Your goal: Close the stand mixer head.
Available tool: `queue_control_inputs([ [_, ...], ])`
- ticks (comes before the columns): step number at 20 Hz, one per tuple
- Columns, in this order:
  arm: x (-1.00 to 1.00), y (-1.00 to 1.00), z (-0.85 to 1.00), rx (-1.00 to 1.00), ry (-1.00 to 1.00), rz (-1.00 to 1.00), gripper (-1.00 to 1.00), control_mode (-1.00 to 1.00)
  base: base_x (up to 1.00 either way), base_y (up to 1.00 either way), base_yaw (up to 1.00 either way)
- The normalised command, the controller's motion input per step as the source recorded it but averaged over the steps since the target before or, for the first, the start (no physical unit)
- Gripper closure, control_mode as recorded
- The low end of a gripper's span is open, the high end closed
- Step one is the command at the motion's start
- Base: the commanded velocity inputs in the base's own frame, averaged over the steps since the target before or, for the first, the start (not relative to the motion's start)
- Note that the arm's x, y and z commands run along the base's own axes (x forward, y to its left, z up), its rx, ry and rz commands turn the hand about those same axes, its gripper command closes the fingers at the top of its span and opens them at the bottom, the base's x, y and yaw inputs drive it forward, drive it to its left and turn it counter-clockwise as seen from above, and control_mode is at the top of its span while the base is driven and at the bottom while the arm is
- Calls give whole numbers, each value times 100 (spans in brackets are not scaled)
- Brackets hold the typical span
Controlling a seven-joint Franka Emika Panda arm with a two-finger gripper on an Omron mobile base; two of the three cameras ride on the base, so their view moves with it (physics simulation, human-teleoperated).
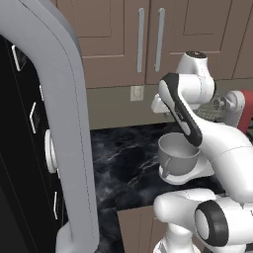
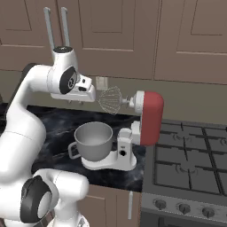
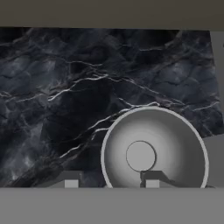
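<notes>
Mixer head (image 2: pixel 150 116) is sitting tilted up, whisk (image 2: pixel 111 100) just beyond the jaws. Gripper (image 2: pixel 75 100) is hovering above the bowl (image 3: pixel 154 151), holding nothing, jaws apart. Best pressing down on the head's raised front end, avoiding the whisk.

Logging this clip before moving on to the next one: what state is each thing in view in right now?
Stand mixer head: tilted back, open, whisk raised clear of the bowl.
Wire whisk: attached to the head, pointing sideways toward the gripper.
Metal bowl: seated on the mixer base, empty.
Gripper: above the bowl, holding nothing, fingers apart.
Cabinet doors: closed.
</notes>
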Motion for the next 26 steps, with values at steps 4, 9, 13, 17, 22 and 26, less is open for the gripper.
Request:
queue_control_inputs([
  [4,-16,-4,-9,0,0,0,-100,-100,0,0,0],
  [9,-69,-55,-4,5,-2,-1,-100,-100,0,0,0],
  [13,-76,-87,0,9,-7,0,-100,-100,0,0,0],
  [17,-73,-100,0,10,-10,0,-100,-100,0,0,0],
  [22,-32,-100,0,12,-9,0,-100,-100,0,0,0],
  [26,0,-99,3,21,-4,-1,-100,-100,0,0,0],
])
